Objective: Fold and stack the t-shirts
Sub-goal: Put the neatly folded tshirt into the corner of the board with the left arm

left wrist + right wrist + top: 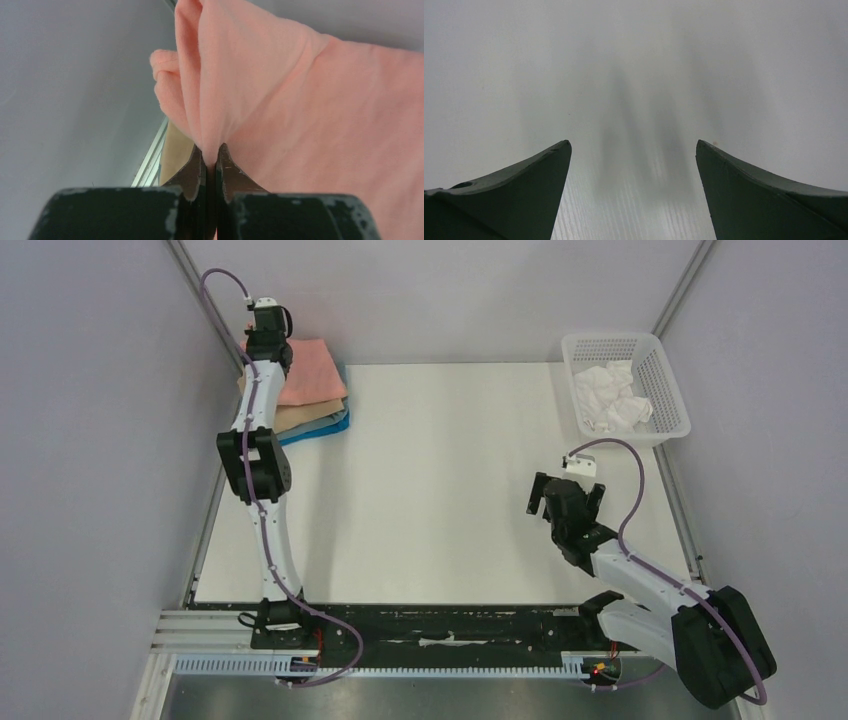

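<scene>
Salmon-pink tee [315, 368]; tan tee [300, 418]; blue tee [338, 424], perhaps teal-tinged; white mesh basket [667, 385].

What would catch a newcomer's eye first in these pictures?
The salmon-pink t-shirt stands out, topping a folded stack in the table's far left corner, with the left gripper shut on a pinched fold of it. Next comes the white mesh basket at the far right, holding crumpled white cloth. The right gripper hangs open over the white table.

Soft matt salmon-pink cloth t-shirt [300, 115], white plastic mesh basket [667, 390], smooth matt white table [450, 490].
</scene>
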`<state>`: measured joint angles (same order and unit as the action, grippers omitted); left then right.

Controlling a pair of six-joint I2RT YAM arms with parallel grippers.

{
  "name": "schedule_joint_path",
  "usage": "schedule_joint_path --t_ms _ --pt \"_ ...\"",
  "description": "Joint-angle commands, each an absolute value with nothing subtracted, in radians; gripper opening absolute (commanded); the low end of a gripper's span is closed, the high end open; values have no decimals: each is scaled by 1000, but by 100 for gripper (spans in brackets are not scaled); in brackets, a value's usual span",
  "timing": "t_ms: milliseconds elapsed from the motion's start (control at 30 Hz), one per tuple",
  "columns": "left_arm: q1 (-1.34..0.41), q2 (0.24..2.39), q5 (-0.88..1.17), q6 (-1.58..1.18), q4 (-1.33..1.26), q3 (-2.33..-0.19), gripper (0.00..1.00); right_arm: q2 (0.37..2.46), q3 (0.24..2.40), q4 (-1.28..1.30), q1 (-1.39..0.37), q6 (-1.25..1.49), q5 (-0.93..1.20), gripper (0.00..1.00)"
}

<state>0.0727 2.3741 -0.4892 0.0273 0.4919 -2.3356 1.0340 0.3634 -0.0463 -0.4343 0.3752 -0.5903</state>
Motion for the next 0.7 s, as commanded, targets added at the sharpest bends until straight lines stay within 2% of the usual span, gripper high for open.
schedule_joint_path --t_ms 0,67,167,267,367,567,667 --pt "102 2411 -480 14 431 -2397 2 1052 416 -37 -431 386 -654 98" --pt "103 2413 -493 11 440 -2392 18 1057 420 -35 -431 386 -657 98" --pt "103 2409 -565 -36 443 -2386 74 1065 429 -28 -430 374 -647 98" --pt "102 2378 -634 -110 486 -2390 78 1068 450 18 -431 371 -645 98" --pt "100 2296 -563 -210 531 -2338 79 1044 451 34 -431 373 -644 98" --pt "68 2044 -411 -513 548 -2101 81 930 422 29 -431 344 -547 98" --pt "14 1901 -357 -560 527 -1938 81 868 394 28 -431 335 -490 98"
